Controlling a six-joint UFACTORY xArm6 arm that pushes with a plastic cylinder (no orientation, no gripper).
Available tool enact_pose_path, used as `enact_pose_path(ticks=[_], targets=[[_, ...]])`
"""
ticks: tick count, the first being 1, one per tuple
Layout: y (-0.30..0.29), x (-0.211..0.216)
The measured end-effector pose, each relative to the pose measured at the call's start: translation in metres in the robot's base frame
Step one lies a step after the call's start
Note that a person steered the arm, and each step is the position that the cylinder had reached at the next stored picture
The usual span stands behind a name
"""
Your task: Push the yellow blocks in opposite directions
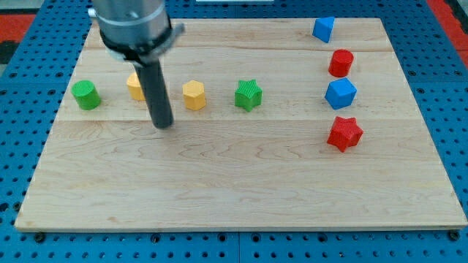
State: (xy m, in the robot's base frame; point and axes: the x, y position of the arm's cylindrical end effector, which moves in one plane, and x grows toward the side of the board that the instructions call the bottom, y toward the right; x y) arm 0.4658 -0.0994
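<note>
Yellow blocks: two, a hexagon (pixel 194 95) and one half-hidden (pixel 134 85) (my tip (pixel 164 124) between, touching neither).

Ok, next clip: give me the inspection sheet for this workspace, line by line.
Surface: wooden board, lying on blue tiles.
Job's things: yellow hexagonal block in full view; second yellow block partly hidden behind the rod, shape unclear.
Clutter: green cylinder at the view's left; green star; at the view's right a blue block, red cylinder, blue cube, red star.
Grippers: none; my tip sits between the two yellow blocks, slightly toward the view's bottom, touching neither.
Cables: nothing seen.
Surroundings: red tiles at the top corners.
</note>
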Motion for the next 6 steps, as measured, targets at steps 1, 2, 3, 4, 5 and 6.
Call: enact_pose_path(ticks=[1, 2, 3, 4, 5, 6], targets=[[0.015, -0.04], [-0.031, -0.111], [-0.037, -0.078], [-0.064, -0.065], [-0.007, -0.063], [0.013, -0.065]])
